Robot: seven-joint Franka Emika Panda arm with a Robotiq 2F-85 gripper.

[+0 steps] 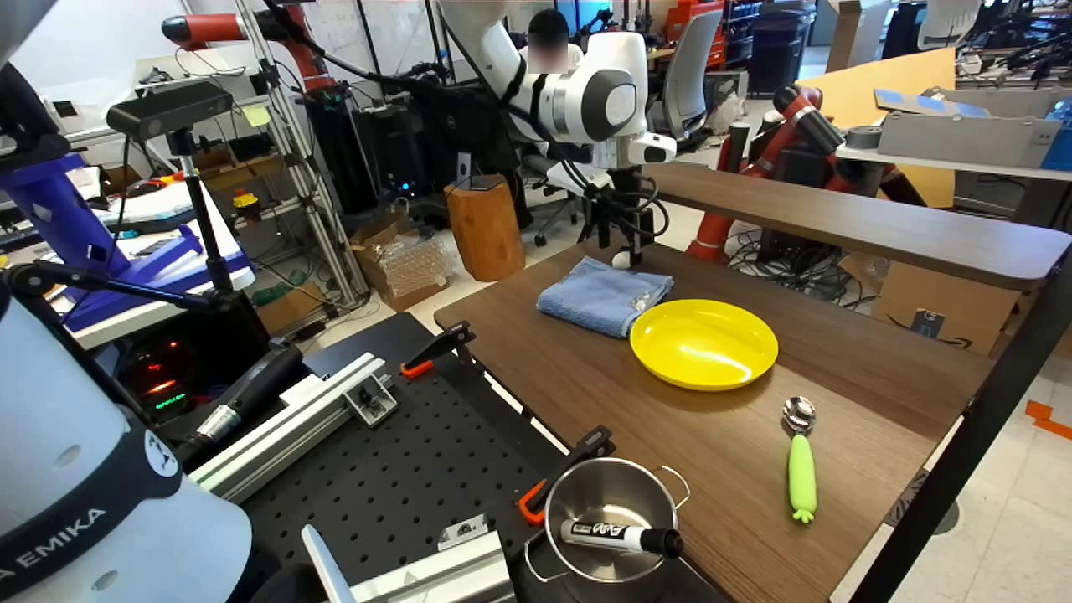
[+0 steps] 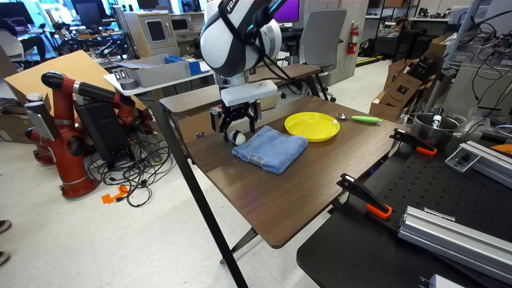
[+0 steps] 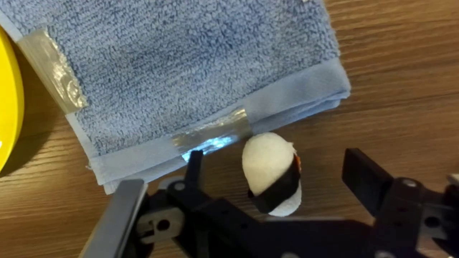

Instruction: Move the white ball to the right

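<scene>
Blue terry towel [image 3: 200, 68]: one, folded, lying on the brown wood-grain worktop [image 2: 280, 204]; clear tape [image 3: 215, 132] on two of its edges.

White ball [image 3: 267, 161]: one, small, with a black band; on the worktop, just beside a taped edge of the towel.

Gripper [image 3: 274, 157]: one, black, at that same towel edge — fingers spread wide, the ball between them with a gap to either side.

Shallow yellow bowl [image 1: 703, 345]: one, just beside the towel's other taped edge.

Spoon [image 1: 801, 469]: one, steel with a green handle; farther from the towel than the bowl.

Steel pot [image 1: 578, 494]: one, two-handled, well apart from the towel — a black-capped marker [image 1: 620, 537] leans inside.

Clamps [image 2: 362, 195]: two, black and orange, at the worktop's edge, apart from the towel.
</scene>
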